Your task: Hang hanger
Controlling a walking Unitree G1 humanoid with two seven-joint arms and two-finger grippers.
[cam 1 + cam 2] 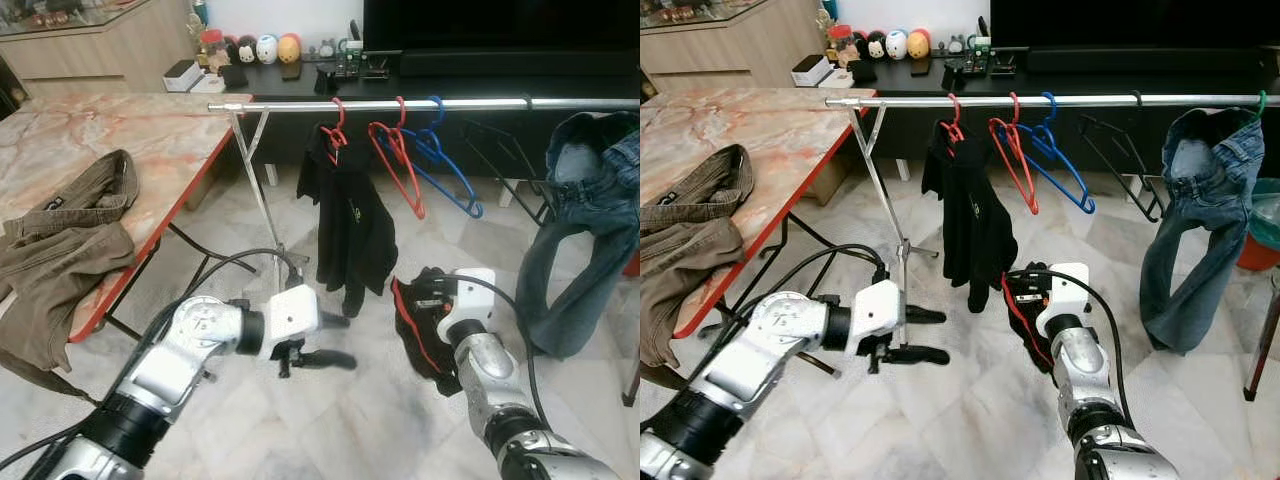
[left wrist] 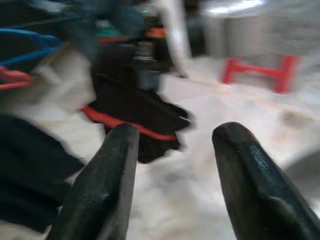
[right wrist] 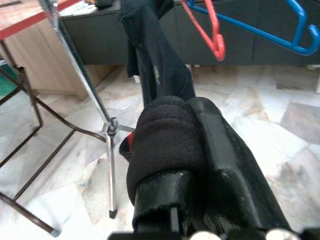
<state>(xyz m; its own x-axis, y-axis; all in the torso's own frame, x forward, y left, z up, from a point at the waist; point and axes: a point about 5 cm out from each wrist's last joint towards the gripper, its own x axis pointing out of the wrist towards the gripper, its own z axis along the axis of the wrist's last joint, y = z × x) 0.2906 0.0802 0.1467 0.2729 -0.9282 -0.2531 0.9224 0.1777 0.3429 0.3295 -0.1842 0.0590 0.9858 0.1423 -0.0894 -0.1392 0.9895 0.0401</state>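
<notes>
- Right gripper (image 1: 420,300) sits low over the marble floor (image 1: 380,400), below the clothes rail (image 1: 400,104), its fingers closed on a black garment (image 1: 415,335) with a red trim strip running along it.
- In the right wrist view the black cloth is bunched tight around the fingers (image 3: 220,150).
- Left gripper (image 1: 325,340) hangs just left of that bundle, pointing toward it, not touching; its two fingers (image 2: 105,185) stand well apart with nothing between them.
- Up on the rail: a black shirt (image 1: 345,220) on a red hook, then an empty red hanger (image 1: 398,165), an empty blue hanger (image 1: 445,170), and a black wire hanger (image 1: 1120,165) farther right.
- Blue jeans (image 1: 580,220) drape over the rail's right end.
- Brown trousers (image 1: 60,250) lie on the marble-topped table (image 1: 130,130) to the left.
</notes>
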